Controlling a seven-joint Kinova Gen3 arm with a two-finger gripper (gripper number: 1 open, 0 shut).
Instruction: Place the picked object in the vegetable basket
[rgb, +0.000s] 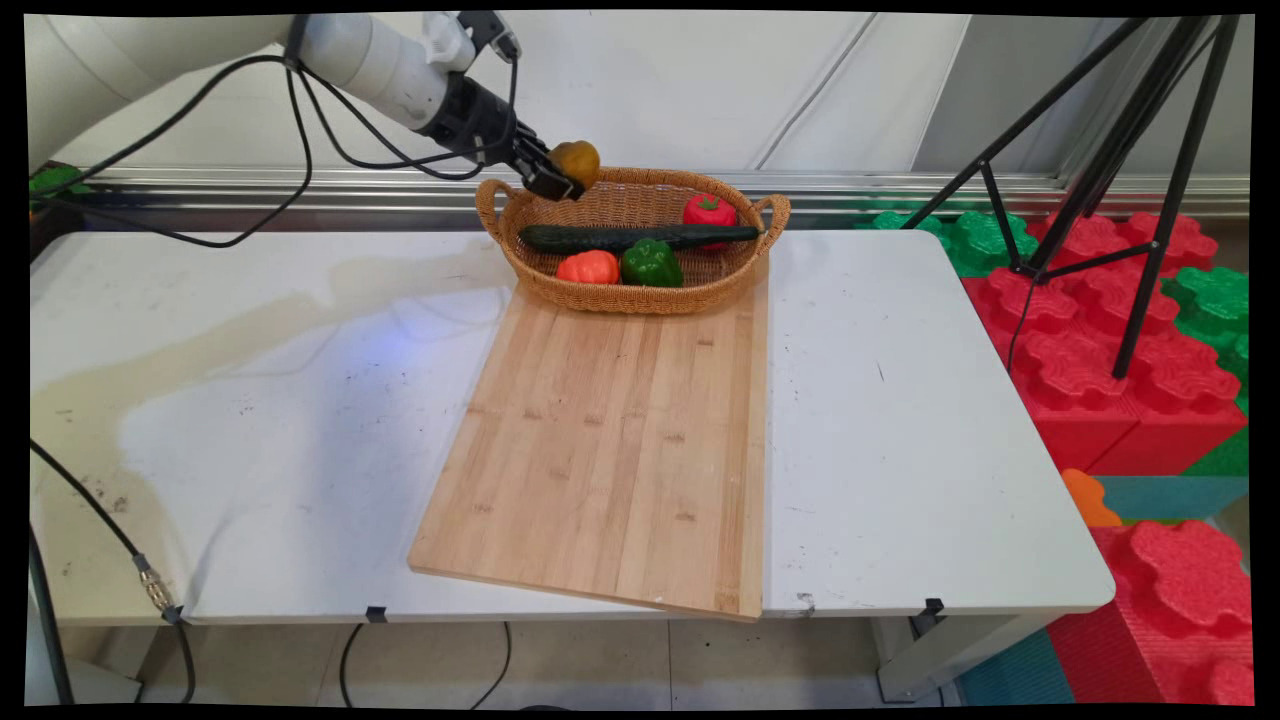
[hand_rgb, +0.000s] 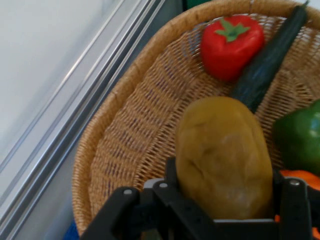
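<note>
My gripper is shut on a brownish-yellow potato and holds it in the air over the back left rim of a wicker basket. In the hand view the potato fills the space between the black fingers, with the basket below it. Inside the basket lie a long dark cucumber, a red tomato, a green pepper and an orange pepper. The hand view shows the tomato, the cucumber and the green pepper.
A bamboo cutting board lies on the white table in front of the basket, its near right corner reaching the table's front edge. A black tripod and red and green foam blocks stand to the right of the table.
</note>
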